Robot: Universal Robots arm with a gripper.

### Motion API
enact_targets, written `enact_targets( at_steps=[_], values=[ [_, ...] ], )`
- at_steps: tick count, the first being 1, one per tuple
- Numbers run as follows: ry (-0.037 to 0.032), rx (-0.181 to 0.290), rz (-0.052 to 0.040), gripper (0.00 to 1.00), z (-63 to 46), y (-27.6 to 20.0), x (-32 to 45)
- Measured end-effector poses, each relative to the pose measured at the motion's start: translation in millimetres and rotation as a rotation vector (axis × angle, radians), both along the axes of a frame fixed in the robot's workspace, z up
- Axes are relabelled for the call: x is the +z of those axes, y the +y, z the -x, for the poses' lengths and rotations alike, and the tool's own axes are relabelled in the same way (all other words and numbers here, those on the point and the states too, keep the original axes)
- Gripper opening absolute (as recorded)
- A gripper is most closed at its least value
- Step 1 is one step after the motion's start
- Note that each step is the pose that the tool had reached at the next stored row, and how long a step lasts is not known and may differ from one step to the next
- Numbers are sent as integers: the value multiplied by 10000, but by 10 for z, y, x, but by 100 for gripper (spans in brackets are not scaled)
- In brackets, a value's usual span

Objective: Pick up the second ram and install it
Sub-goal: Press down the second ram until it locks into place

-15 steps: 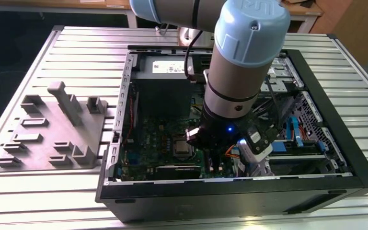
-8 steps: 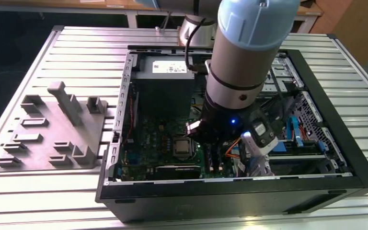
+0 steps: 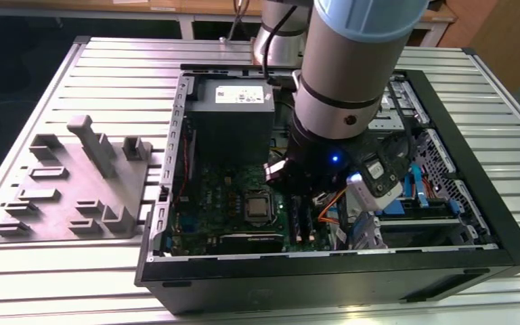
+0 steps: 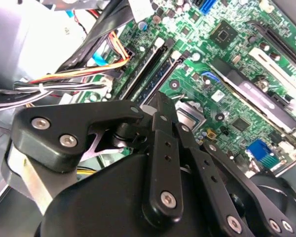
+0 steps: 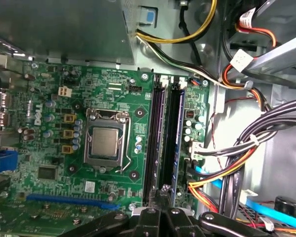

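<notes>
My gripper [image 3: 302, 200] is down inside the open computer case, over the green motherboard [image 5: 54, 163]. In both wrist views its black fingers meet at the tips, shut, with nothing showing between them. The gripper [image 5: 165, 192] hovers at one end of two long black memory slots [image 5: 158, 138] beside the CPU socket [image 5: 106, 140]. A slim dark stick with chips, apparently the second ram [image 5: 175, 133], stands on edge in the slot farther from the socket. The second wrist view shows the gripper [image 4: 160, 101] pointing at the same stick [image 4: 158, 81]. Whether tips and stick touch is unclear.
A grey moulded tray [image 3: 70, 183] lies on the ribbed table at the exterior view's left. The power supply [image 3: 228, 101] sits at the case's far end. Bundles of orange, yellow and black cables [image 5: 246, 148] crowd the slots' outer side. The black case wall [image 3: 332, 271] fronts the board.
</notes>
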State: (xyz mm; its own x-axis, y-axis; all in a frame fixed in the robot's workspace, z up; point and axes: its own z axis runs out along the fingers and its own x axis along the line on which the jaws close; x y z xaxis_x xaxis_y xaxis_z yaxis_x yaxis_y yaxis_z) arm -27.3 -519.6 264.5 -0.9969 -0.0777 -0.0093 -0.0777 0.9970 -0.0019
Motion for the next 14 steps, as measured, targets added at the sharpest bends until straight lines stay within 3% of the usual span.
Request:
enact_targets(
  at_steps=[6,10,14],
  values=[
    [0,-2,5,10,1,14,1],
    [0,0,3,10,0,103,-2],
    [0,0,3,10,0,224,-5]
  ],
)
